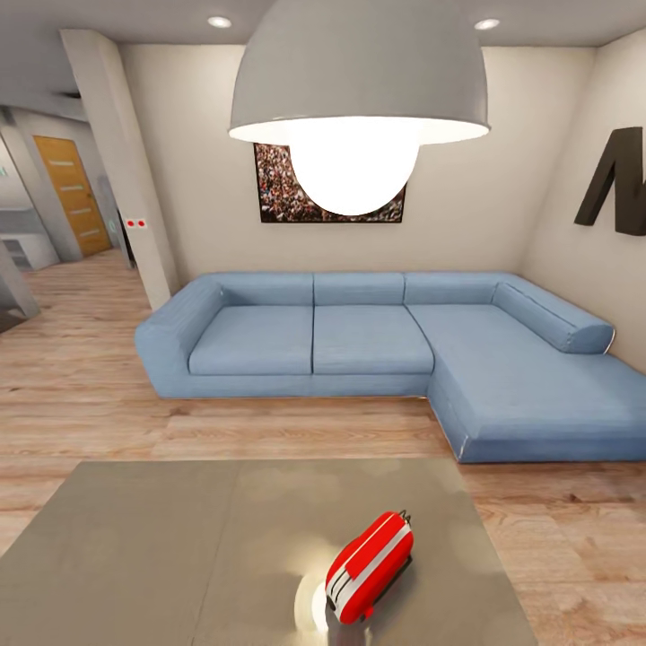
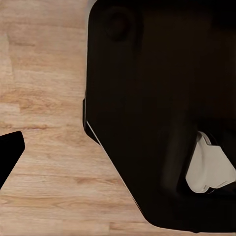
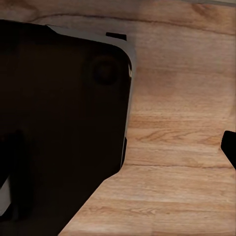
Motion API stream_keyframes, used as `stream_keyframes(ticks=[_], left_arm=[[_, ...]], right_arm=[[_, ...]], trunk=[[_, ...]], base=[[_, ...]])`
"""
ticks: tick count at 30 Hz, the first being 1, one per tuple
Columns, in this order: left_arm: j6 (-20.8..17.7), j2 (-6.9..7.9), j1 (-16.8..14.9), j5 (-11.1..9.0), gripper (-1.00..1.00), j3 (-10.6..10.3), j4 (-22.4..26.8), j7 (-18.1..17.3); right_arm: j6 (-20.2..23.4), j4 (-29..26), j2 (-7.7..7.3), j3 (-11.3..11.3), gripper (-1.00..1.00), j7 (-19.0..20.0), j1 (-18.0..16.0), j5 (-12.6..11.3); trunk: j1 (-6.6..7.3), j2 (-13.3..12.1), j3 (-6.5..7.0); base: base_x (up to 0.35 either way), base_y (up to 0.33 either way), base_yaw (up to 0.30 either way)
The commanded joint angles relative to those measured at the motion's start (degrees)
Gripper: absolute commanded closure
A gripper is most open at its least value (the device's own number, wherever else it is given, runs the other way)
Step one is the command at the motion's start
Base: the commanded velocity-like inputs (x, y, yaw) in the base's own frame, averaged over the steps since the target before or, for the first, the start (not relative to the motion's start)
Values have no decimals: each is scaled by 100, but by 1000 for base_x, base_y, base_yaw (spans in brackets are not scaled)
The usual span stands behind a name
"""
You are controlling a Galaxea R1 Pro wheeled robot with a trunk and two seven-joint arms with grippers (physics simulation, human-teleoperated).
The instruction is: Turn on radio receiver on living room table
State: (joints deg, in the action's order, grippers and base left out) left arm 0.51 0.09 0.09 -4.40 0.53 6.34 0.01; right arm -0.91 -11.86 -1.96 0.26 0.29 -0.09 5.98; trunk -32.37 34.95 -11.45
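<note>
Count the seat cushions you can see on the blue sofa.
3: left, middle, and the long chaise at the right. None seem hidden.

You face a blue corner sofa (image 1: 395,345) on the plank floor (image 1: 72,377). A white dome lamp (image 1: 359,85) hangs before a framed picture (image 1: 274,193), and a wooden door (image 1: 74,193) stands far left.

Large dark letter (image 1: 615,184) on right wall, cut off, seemingly "M"
</note>
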Motion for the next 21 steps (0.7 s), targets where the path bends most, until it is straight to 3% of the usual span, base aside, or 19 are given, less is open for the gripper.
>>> stream_keyframes(ticks=[1, 7, 14, 21], left_arm=[[1, 0, 0, 0, -100, -2, 0, -4], [1, 0, 0, 1, -100, -7, 3, -5], [2, 0, 0, 1, -100, -7, 5, -9], [2, 0, 0, 1, -100, -9, 7, -10]], right_arm=[[1, 0, 1, 2, -100, 4, 0, 0], [-3, 0, -9, 11, -100, -1, 0, 69], [-10, 0, 6, 0, -100, -23, 0, 540], [-17, 0, 11, -12, -100, -36, 0, 719]], trunk=[[0, 0, -1], [0, 0, -29], [0, 0, -88], [0, 0, -152]], base=[[0, 0, 0], [0, 0, 0], [0, 0, 0], [0, 0, 0]])
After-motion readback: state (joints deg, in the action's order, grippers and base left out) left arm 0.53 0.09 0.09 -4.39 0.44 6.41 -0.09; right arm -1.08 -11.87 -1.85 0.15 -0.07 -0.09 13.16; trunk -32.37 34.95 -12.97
